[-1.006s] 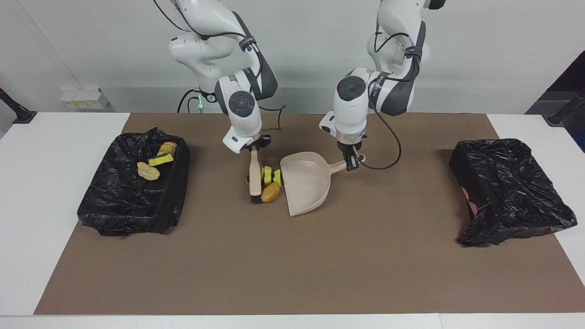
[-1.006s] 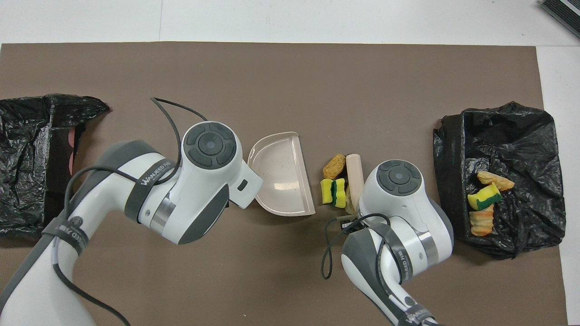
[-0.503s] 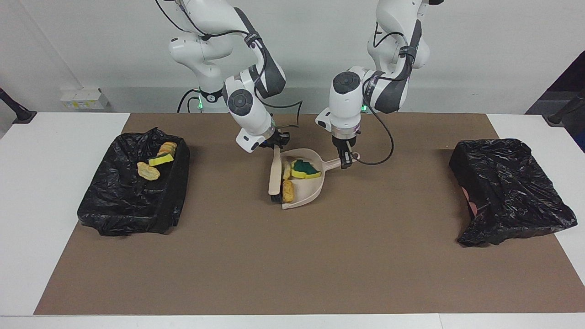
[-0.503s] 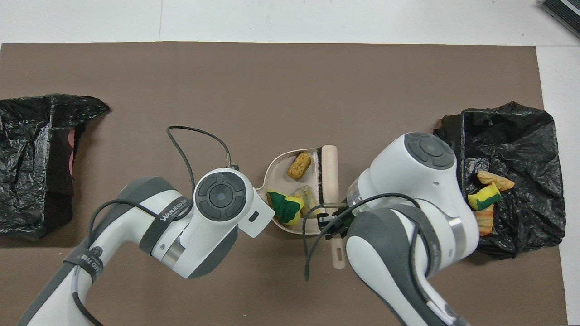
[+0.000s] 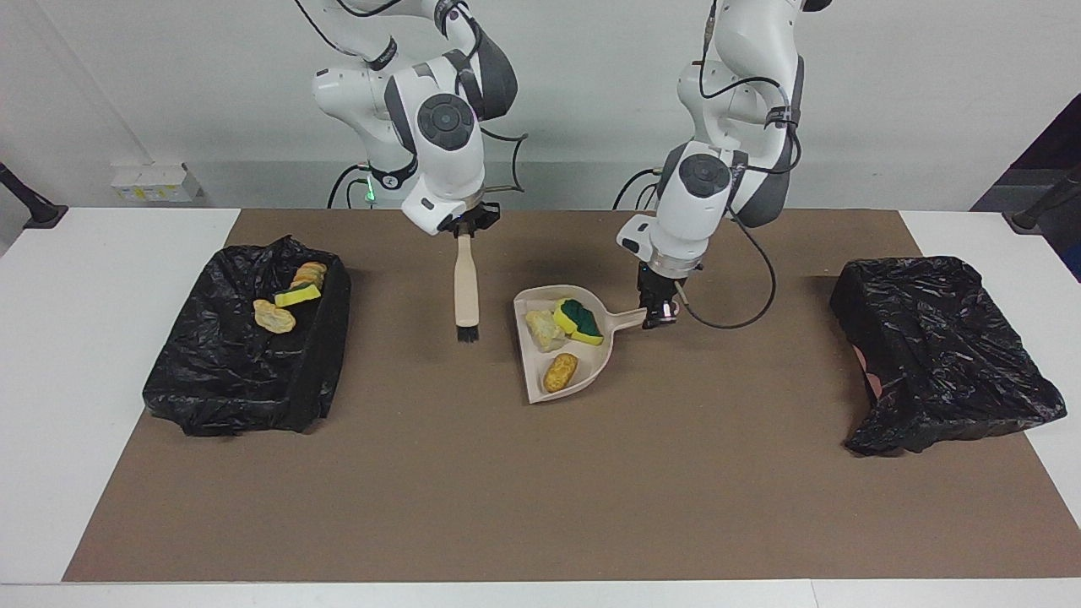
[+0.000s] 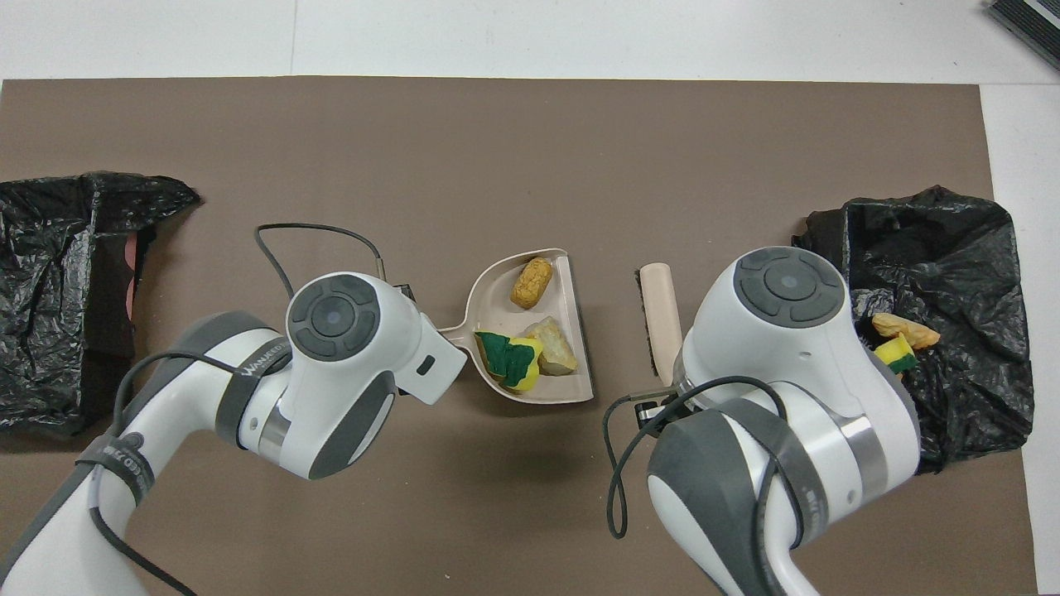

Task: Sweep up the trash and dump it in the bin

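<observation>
We are looking at a white table [image 5: 101,355] that is carrying a brown mat [image 5: 540,490] over most of its top. A plain pale wall [image 5: 912,84] is rising past the robots' end, and soft, even light is falling across everything.

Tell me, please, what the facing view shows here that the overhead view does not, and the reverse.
Only the facing view shows both hands clearly: the right hand gripping the brush with its bristles hanging down, and the left hand holding the dustpan by its handle. Both views show a pink patch inside the bin at the left arm's end. Both show the sponge piece, pale lump and brown nugget in the dustpan, and trash in the other bin.
</observation>
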Action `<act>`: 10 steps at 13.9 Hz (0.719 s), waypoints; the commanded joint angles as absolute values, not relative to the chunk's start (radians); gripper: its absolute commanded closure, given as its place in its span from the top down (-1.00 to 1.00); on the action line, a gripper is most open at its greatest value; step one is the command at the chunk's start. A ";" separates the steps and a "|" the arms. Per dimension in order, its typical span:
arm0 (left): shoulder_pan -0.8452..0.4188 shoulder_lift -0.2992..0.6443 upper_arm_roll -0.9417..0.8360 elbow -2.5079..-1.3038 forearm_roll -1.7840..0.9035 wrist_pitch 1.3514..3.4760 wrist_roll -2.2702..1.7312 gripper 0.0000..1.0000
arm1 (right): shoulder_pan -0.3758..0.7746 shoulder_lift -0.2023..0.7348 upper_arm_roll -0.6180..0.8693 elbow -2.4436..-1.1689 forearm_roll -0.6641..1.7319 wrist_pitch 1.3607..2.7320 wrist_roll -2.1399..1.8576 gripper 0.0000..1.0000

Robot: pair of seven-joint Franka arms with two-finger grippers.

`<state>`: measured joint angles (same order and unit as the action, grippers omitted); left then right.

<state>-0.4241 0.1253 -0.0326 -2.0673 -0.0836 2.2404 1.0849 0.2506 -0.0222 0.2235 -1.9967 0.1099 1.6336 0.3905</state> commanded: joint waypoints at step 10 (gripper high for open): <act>-0.071 0.132 -0.028 -1.743 -0.150 1.872 1.413 -1.00 | 0.572 0.075 0.239 -2.143 0.291 1.971 0.684 -1.00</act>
